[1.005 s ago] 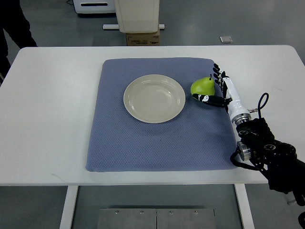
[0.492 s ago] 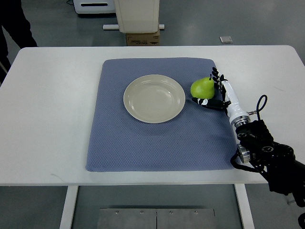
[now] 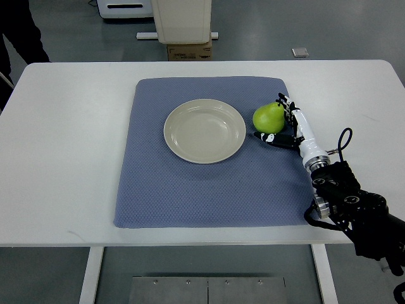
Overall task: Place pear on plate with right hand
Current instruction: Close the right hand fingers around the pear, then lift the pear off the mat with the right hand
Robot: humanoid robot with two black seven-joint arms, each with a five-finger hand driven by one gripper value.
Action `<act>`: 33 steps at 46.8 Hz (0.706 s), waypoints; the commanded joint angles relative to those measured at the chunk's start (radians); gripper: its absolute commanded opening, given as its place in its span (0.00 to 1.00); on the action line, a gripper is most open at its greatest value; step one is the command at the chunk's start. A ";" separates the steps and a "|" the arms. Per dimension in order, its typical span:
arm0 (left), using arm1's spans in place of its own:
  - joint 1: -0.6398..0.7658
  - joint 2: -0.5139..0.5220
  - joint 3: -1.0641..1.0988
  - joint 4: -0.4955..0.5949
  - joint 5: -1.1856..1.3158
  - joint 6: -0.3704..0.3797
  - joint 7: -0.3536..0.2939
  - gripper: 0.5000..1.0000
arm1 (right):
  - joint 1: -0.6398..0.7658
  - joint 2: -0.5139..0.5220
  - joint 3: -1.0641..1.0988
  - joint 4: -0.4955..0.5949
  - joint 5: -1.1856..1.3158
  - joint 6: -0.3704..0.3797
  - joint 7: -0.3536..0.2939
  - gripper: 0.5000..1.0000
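White table (image 3: 69, 145) carries a blue-grey mat (image 3: 190, 196), and on the mat sit the cream plate (image 3: 204, 130) and the green pear (image 3: 268, 117), just beside the plate on its right. The right hand (image 3: 286, 124) is around the pear: its fingers (image 3: 285, 107) lie against the far right side and the thumb reaches under the near side, so it seems to cup the fruit, not yet lifted. Compared with a second ago, the hand and forearm have shifted a little to the left and closed nearer to the pear, which suggests the grasp is being settled before lifting. The plate holds nothing. The left arm does not show.
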 commanded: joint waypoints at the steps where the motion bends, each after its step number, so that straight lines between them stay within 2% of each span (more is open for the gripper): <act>1: 0.000 0.000 0.000 -0.001 0.000 0.000 0.000 1.00 | 0.001 0.000 0.000 0.000 0.000 0.000 0.000 0.32; 4: 0.000 0.000 0.000 0.000 0.000 0.000 0.000 1.00 | 0.001 0.002 0.000 0.000 0.000 0.000 0.000 0.15; 6: 0.000 0.000 0.000 -0.001 0.000 0.000 0.000 1.00 | 0.001 0.002 0.000 0.002 0.002 0.000 0.000 0.00; 33: 0.000 0.000 0.000 -0.001 0.000 0.000 0.000 1.00 | 0.061 -0.004 0.008 0.009 0.011 0.000 0.000 0.00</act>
